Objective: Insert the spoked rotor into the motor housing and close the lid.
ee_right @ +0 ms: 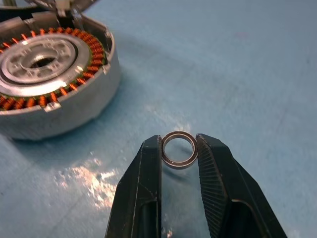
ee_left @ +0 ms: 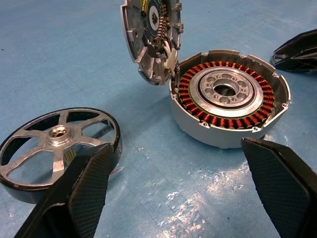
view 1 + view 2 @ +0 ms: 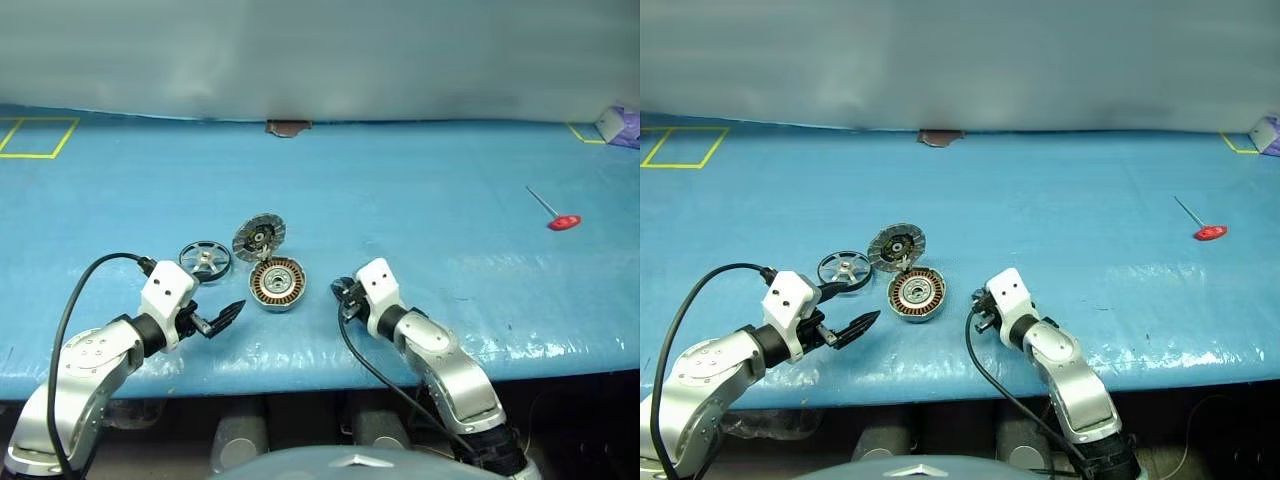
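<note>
Motor housing (image 3: 276, 284) sits open on the blue table (image 3: 450, 180), lid (image 3: 259, 237) tipped up at its 11 o'clock, spoked rotor (image 3: 205, 260) lying at its 10 o'clock, not yet inserted. Right gripper (image 1: 179, 148) pinches a small metal ring (image 1: 179, 149) just off the housing. Left gripper (image 2: 178, 188) is spread wide, empty. Likely next: seat the ring, then fetch the rotor.

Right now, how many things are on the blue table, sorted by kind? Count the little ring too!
Motor parts: 3, the spoked rotor, the motor housing and its open lid.
Small metal rings: 1, the ring between the right gripper's fingers.
Red-handled tools: 1, the tool.
Packages: 1, the purple-and-white one at the far right corner.
Total: 6
</note>
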You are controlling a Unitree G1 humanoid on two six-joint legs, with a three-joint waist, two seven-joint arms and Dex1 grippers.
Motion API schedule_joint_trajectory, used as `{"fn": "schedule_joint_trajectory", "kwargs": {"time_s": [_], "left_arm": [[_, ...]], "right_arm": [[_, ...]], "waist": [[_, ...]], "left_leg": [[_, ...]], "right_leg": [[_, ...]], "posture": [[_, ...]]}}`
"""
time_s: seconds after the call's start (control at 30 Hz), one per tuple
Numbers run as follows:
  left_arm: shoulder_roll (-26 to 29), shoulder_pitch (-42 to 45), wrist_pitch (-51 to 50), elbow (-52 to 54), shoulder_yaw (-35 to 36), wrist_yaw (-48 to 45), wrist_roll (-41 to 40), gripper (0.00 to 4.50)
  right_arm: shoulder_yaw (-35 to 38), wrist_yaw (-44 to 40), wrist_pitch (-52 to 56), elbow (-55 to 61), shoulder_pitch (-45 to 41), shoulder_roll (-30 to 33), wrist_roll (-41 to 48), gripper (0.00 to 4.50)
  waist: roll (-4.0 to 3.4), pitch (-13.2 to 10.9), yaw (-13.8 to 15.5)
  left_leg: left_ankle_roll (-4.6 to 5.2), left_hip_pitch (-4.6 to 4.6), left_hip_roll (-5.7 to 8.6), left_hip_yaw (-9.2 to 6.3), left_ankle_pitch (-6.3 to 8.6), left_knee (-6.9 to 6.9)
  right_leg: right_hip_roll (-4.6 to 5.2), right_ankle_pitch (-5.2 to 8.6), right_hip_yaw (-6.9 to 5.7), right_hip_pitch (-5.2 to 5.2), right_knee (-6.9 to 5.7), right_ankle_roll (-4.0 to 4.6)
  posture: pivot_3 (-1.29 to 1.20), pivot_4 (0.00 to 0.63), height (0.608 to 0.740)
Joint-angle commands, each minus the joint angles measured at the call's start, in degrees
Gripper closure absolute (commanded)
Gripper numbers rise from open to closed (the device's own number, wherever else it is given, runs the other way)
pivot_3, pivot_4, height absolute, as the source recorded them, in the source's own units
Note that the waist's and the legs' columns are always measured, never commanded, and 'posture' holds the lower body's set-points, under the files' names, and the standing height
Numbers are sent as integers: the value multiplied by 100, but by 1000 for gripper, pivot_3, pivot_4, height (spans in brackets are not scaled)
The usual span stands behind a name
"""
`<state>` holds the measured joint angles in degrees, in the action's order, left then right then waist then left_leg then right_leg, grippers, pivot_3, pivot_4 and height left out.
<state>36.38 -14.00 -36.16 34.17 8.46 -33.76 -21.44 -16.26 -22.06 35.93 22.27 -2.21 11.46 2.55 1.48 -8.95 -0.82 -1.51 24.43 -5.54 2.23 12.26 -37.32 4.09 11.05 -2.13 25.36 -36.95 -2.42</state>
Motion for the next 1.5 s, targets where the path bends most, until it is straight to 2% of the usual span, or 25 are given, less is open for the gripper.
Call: {"fn": "schedule_joint_trajectory", "kwargs": {"time_s": [0.03,0.2,0.67,1.5], "left_arm": [[-7,-33,4,171,92,41,-44,0],[-51,-161,55,242,118,115,-5,0],[-82,-219,118,260,58,165,-36,0],[-61,-149,180,167,56,101,-5,0]], "right_arm": [[-192,-28,240,556,-576,-125,57,3826],[-553,-175,399,370,-1188,-294,149,3826],[-1125,-414,159,-462,-1316,-392,147,3826],[-1003,-392,-65,-999,-1247,-454,101,3826]], "waist": [[-1,0,0],[2,1,20],[1,0,10],[0,0,10]], "left_leg": [[0,2,0,-3,0,0],[0,11,0,-12,0,3],[0,10,-2,-16,0,1],[-1,10,-2,-17,0,1]], "right_leg": [[-3,0,0,1,0,0],[-8,2,1,2,4,4],[-13,1,1,1,2,5],[-14,1,1,0,1,5]], "posture": [[0,150,740],[0,150,740],[0,150,740],[0,150,740]]}}
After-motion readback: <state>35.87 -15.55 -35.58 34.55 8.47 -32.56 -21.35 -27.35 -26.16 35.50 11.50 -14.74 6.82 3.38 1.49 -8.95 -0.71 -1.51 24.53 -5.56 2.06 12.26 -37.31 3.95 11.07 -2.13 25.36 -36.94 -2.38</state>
